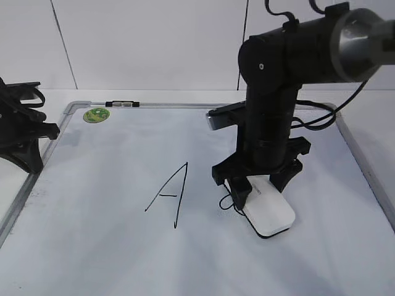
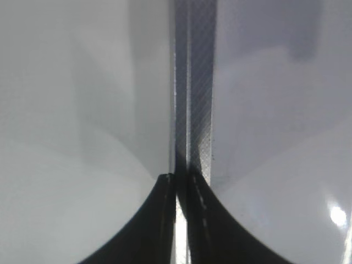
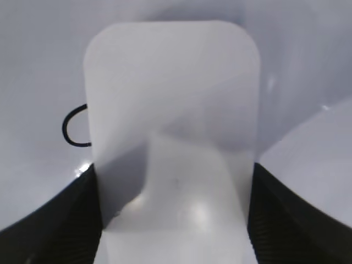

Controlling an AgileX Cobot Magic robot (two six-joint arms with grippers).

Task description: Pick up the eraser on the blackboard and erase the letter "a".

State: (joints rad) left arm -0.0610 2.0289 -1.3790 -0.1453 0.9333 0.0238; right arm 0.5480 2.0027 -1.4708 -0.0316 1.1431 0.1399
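- Eraser (image 1: 269, 213): the white block lay flat on the board (image 1: 92, 246), near its right side, to the right of the big "A" (image 1: 170, 194).
- The right gripper (image 1: 259, 182) had its two black fingers on both sides of the eraser. They looked snug against it, so I think it had hold of it.
- The little "a" (image 3: 74, 126) peeked out at the eraser's left edge. Only a curved bit showed.
- To do this step well, I think the arm should press the eraser flat and slide it left over the little letter, but stop before the big "A".
- The left gripper (image 2: 181, 220) sat at the board's left edge over the grey frame (image 2: 195, 82). Its fingers were almost together, with nothing between them.
- The rest of the little letter was hidden under the eraser and the arm. The eraser's black underside barely showed.
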